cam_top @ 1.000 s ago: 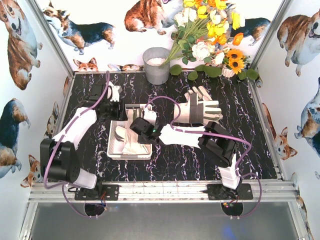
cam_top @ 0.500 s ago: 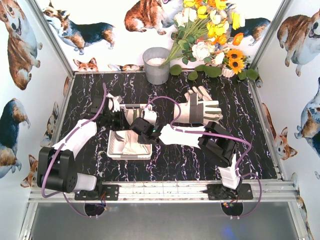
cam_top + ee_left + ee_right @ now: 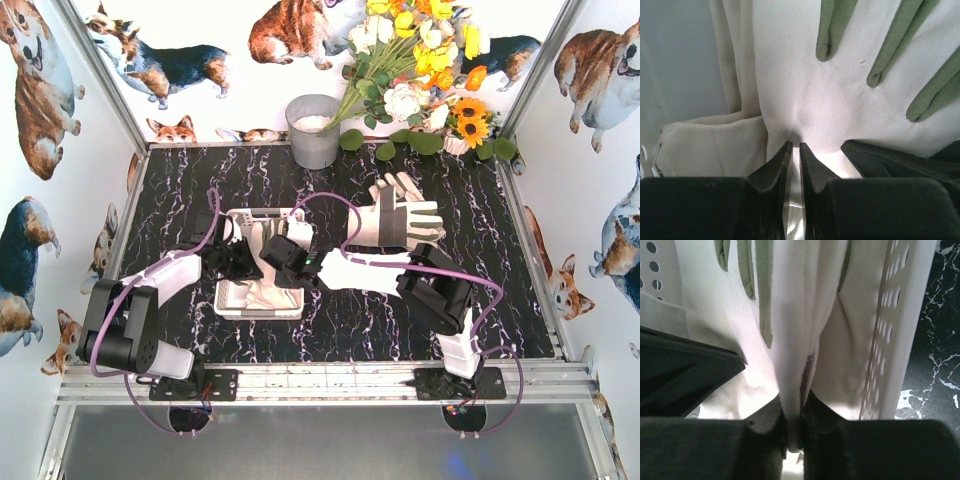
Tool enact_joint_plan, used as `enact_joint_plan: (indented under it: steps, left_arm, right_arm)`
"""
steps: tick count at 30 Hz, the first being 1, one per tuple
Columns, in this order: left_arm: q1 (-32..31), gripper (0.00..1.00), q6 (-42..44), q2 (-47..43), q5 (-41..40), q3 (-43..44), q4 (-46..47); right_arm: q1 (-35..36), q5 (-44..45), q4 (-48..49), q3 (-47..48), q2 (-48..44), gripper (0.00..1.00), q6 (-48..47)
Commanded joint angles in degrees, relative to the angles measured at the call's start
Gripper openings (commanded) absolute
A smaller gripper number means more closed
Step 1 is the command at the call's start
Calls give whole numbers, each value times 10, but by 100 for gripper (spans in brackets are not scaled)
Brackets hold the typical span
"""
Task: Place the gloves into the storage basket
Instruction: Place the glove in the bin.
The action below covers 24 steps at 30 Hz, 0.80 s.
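The white storage basket point(image 3: 258, 314) stands left of the table's middle. Cream-white gloves lie inside it point(image 3: 262, 295). My left gripper point(image 3: 243, 262) is down in the basket, its jaws nearly together and resting on the cloth of a glove point(image 3: 805, 90) with grey-green finger patches; the left gripper point(image 3: 795, 145) presses into it. My right gripper point(image 3: 272, 260) is also in the basket. In its wrist view the right gripper point(image 3: 795, 402) is shut on a hanging fold of a glove point(image 3: 790, 315), beside the perforated basket wall point(image 3: 895, 330). More gloves point(image 3: 400, 218) lie on the table to the right.
A grey metal bucket point(image 3: 313, 130) stands at the back, with a bunch of artificial flowers point(image 3: 420, 70) at the back right. The black marbled tabletop point(image 3: 350, 320) is walled by panels on three sides. The two gripper heads are close together inside the basket.
My left arm has swung from behind the basket's far left corner down into the basket onto the gloves. The right arm and its glove have hardly moved.
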Motion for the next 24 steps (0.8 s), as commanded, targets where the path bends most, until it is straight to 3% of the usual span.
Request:
enact_joint_plan:
  steps: [1, 2, 8, 18, 24]
  left_arm:
    - [-5, 6, 10, 13, -56, -17, -8]
    - [-6, 6, 13, 13, -59, -19, -11]
    - [-8, 6, 28, 1, -74, -19, -30]
    - [-16, 18, 28, -48, -16, 26, -32]
    - [-24, 23, 18, -110, -27, 87, -81]
  right_arm:
    - [1, 31, -6, 12, -52, 18, -18]
    - [2, 34, -8, 10, -60, 25, -22]
    - [1, 67, -23, -10, -129, 42, -56]
    - [2, 92, 9, -92, -265, 52, -125]
    - [-6, 104, -22, -129, -334, 55, -173]
